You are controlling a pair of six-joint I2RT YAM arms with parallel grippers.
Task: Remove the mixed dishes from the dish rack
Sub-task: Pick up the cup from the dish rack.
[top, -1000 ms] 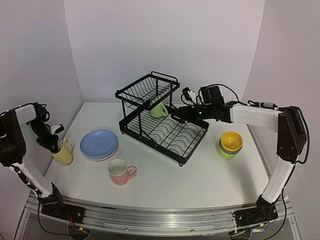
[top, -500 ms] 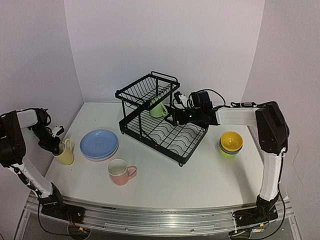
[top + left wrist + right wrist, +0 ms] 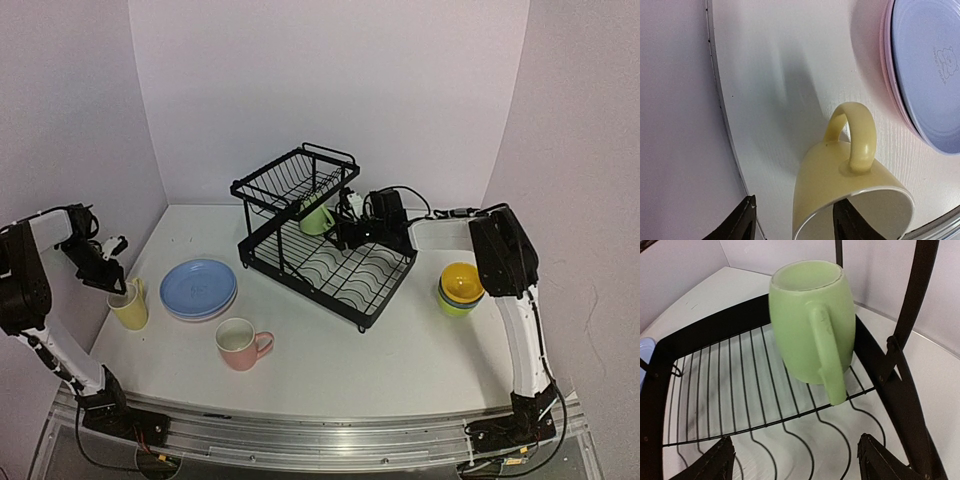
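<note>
A pale-green mug (image 3: 810, 320) rests in the lower tray of the black dish rack (image 3: 330, 275), below the upper basket, with its handle facing the right wrist camera. My right gripper (image 3: 797, 462) is open just short of that mug (image 3: 317, 217), reaching in from the rack's right side (image 3: 342, 233). At the table's left edge stands a yellow mug (image 3: 850, 185). My left gripper (image 3: 797, 225) is open over its rim, one finger outside the wall and one over the opening, and it grips nothing. In the top view that gripper (image 3: 110, 268) is just above the mug (image 3: 128, 305).
A blue plate (image 3: 198, 288) lies on a pink one left of the rack. Nearer the front is a pink mug (image 3: 240, 344). A stack of bowls with a yellow one on top (image 3: 462, 287) is right of the rack. The left wall is close to the yellow mug.
My left gripper opened, let go of the yellow mug's wall and shifted a little. The right arm swung left into the rack, closing in on the green mug.
</note>
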